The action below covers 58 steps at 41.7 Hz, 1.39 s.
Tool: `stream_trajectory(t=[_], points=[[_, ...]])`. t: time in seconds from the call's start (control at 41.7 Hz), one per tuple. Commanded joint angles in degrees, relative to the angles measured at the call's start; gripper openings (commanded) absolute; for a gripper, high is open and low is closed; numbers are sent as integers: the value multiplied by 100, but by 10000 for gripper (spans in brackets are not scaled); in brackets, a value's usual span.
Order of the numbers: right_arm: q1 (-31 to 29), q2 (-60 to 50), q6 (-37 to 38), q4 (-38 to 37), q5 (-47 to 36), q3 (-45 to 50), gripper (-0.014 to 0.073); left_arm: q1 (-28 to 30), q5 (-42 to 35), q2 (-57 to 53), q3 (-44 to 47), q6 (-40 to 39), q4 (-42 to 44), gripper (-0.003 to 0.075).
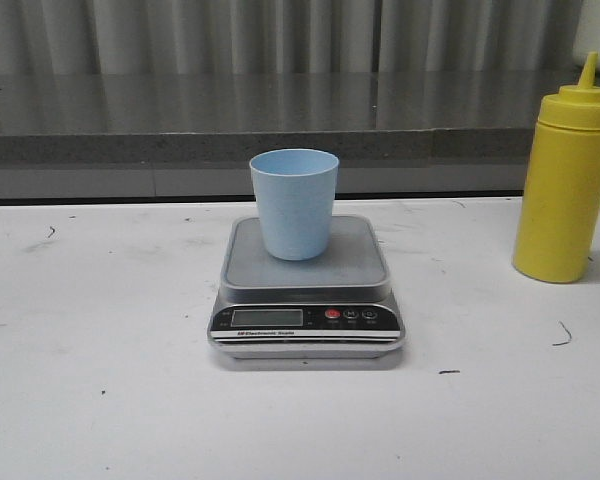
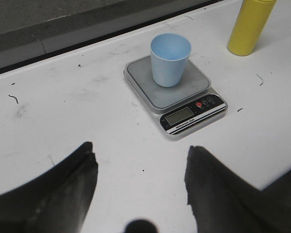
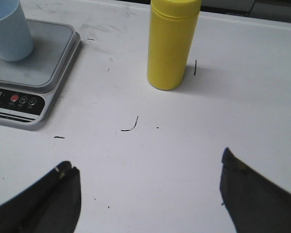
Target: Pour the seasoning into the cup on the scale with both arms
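The light blue cup (image 1: 293,203) stands upright on the silver-grey scale (image 1: 307,300) in the middle of the table. The yellow seasoning bottle (image 1: 565,180) stands upright at the far right, apart from the scale. Neither gripper shows in the front view. In the left wrist view my left gripper (image 2: 140,162) is open over bare table, short of the scale (image 2: 184,99) and cup (image 2: 169,59). In the right wrist view my right gripper (image 3: 148,170) is open wide over bare table, well short of the seasoning bottle (image 3: 172,43); the cup (image 3: 9,29) and scale (image 3: 36,82) lie off to one side.
A white table (image 1: 100,400) with a few small dark marks carries everything. Behind it runs a grey ledge (image 1: 180,110) below a corrugated metal wall. Bare tabletop lies between the scale and the bottle.
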Motion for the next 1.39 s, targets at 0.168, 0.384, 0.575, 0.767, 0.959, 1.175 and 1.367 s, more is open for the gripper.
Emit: stream_trajectory(t=[0.168,0.384,0.575,0.767,0.959,1.175,1.367], points=[[19,7,-61,9,-438,-147,248,-31,-497,5,-145,-25,-53,215],[19,7,-61,9,-549,-147,-111,-31,-497,5,-145,-25,-53,-20],[19,7,-61,0,-343,-147,-118,-31,-497,5,-145,-25,-53,-20],[19,7,-61,0,-331,-147,-118,-31,-497,5,-145,-25,-53,-20],[19,7,-61,0,-331,-147,-118,-31,-497,5,-145,-25,-53,-20],[19,7,-61,1,-331,-147,-118,619,-981,-331,366,-25,-238,-20],[19,7,-61,7,-331,-147,-118,1772,-2326,-1151,1526,-25,-262,-20]])
